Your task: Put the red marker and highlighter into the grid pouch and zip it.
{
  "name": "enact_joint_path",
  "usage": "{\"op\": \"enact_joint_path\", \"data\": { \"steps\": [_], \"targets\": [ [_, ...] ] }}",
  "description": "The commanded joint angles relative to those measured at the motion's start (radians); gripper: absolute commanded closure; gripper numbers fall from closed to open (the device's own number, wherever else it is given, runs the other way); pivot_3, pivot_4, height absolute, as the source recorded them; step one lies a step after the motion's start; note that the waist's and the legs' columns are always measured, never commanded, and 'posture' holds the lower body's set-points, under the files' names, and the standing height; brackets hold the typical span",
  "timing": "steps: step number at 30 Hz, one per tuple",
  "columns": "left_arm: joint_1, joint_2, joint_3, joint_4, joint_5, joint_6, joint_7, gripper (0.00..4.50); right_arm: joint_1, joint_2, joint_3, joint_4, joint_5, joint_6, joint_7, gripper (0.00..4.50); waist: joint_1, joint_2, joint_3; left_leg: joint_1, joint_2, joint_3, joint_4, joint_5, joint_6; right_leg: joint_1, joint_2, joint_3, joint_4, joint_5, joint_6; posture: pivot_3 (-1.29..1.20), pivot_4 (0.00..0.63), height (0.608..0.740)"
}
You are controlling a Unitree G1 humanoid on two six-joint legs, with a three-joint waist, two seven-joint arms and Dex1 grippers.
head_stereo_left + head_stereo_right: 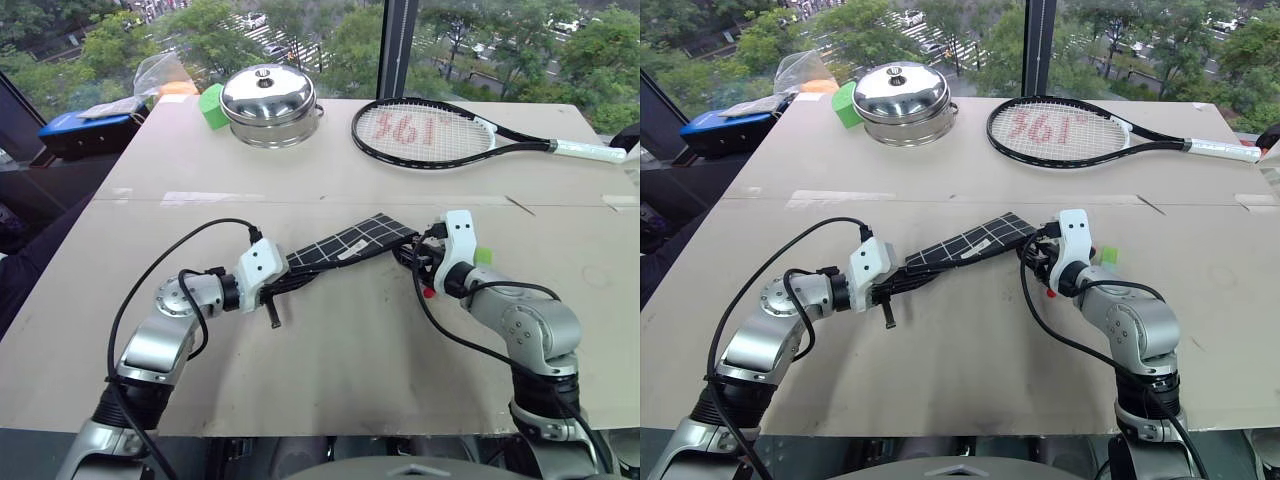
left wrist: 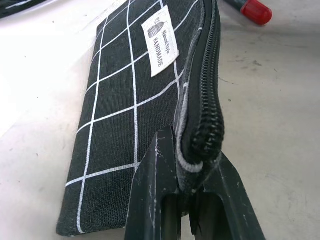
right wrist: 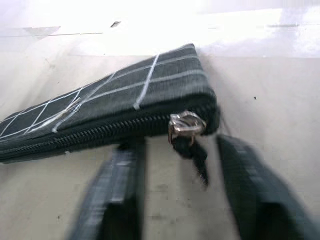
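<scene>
The left pincer [image 2: 192, 200] is clamped on one end of the grid pouch [image 1: 345, 245], lifted off the counter [image 1: 350, 350]. The right pincer [image 3: 180, 195] stands parted around the zipper pull [image 3: 186, 127], gripping nothing; it should pinch squarely, then draw along the teeth.

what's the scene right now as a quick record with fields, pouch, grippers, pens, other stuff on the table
grid pouch: the grid pouch is lifted at one end, zipper shut along the visible edge
left gripper: the left gripper is shut on the pouch's end
right gripper: the right gripper has its fingers apart either side of the zipper pull, not gripping it
red marker: the red marker lies on the table beside the pouch
highlighter: the highlighter shows green behind the right wrist
other: tennis racket, steel pot, green block
</scene>
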Motion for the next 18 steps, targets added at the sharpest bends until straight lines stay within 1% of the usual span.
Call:
{"op": "enact_joint_path", "data": {
  "steps": [1, 2, 10, 13, 18],
  "targets": [
    [0.003, 0.012, 0.017, -0.057, -0.019, 0.007, -0.003, 4.5, -0.003, -0.033, 0.029, -0.024, -0.018, -0.054, 0.031, 4.1, 0.0, 0.0, 0.0, 0.0, 0.0, 0.0, 0.0, 0.0, 0.0, 0.0, 0.0, 0.0, 0.0, 0.0, 0.0, 0.0, 0.15, 0.74],
    [0.003, 0.011, 0.017, -0.06, -0.019, 0.009, -0.002, 4.5, 0.0, -0.043, 0.038, -0.025, -0.023, -0.063, 0.036, 4.47, 0.0, 0.0, 0.0, 0.0, 0.0, 0.0, 0.0, 0.0, 0.0, 0.0, 0.0, 0.0, 0.0, 0.0, 0.0, 0.0, 0.15, 0.74],
    [-0.02, -0.006, 0.011, -0.075, -0.004, 0.043, 0.045, 4.5, 0.027, -0.142, 0.097, -0.098, -0.014, -0.048, 0.105, 4.47, 0.0, 0.0, 0.0, 0.0, 0.0, 0.0, 0.0, 0.0, 0.0, 0.0, 0.0, 0.0, 0.0, 0.0, 0.0, 0.0, 0.15, 0.74],
    [-0.021, -0.014, 0.007, -0.081, 0.0, 0.05, 0.061, 4.5, 0.032, -0.164, 0.104, -0.125, 0.01, -0.026, 0.134, 4.47, 0.001, 0.0, 0.0, 0.0, 0.0, 0.0, 0.0, 0.0, 0.0, 0.0, 0.0, 0.0, 0.0, 0.0, -0.001, 0.0, 0.15, 0.74],
    [-0.017, -0.019, 0.004, -0.073, 0.005, 0.039, 0.071, 4.5, 0.027, -0.177, 0.085, -0.136, 0.027, 0.007, 0.144, 4.47, 0.002, 0.0, 0.0, 0.0, 0.0, 0.0, 0.0, 0.0, 0.0, 0.0, 0.0, 0.0, 0.0, 0.0, -0.001, 0.0, 0.15, 0.74]
  ]
}}
